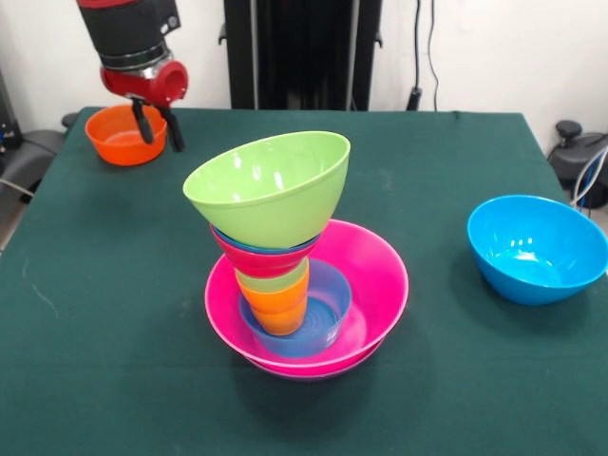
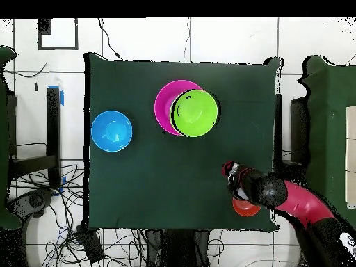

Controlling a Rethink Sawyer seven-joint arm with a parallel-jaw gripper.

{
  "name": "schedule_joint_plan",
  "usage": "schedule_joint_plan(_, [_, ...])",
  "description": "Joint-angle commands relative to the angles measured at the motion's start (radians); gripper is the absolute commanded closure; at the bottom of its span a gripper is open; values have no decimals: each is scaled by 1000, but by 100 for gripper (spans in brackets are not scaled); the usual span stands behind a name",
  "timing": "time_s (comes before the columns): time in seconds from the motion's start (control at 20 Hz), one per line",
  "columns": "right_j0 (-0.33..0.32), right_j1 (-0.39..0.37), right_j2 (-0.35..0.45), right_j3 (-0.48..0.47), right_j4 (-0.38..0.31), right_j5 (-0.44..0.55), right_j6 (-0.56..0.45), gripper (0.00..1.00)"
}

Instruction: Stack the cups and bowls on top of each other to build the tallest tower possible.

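The tower stands mid-table: a wide pink bowl [image 1: 375,275] over a purple one holds a light-blue small bowl [image 1: 328,306]. In it stand the orange cup [image 1: 278,312], the light green cup [image 1: 275,280], a red bowl [image 1: 256,258] and a dark-blue rim. A tilted lime green bowl [image 1: 271,185] tops it and hides most of the rest from overhead [image 2: 195,112]. The small orange bowl [image 1: 119,138] sits at the table's far left corner. My gripper [image 1: 163,142] hangs at its right rim, fingers apart, nothing in it. In the overhead view the gripper [image 2: 231,174] is beside the orange bowl [image 2: 245,207], which the arm partly hides.
A large sky-blue bowl [image 1: 537,247] stands alone at the right of the front view and shows in the overhead view [image 2: 111,131] at the left. The dark green table cloth [image 1: 114,332] covers the table. Chairs and cables lie beyond the table edges.
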Motion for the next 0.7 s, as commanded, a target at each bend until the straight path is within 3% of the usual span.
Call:
schedule_joint_plan(0.05, [2, -74, -15, -39, -29, 92, -45, 0])
schedule_joint_plan(0.35, [-14, -92, -16, -23, -33, 102, -49, 0])
schedule_joint_plan(0.7, [-2, -6, -29, -9, -52, 25, -2, 0])
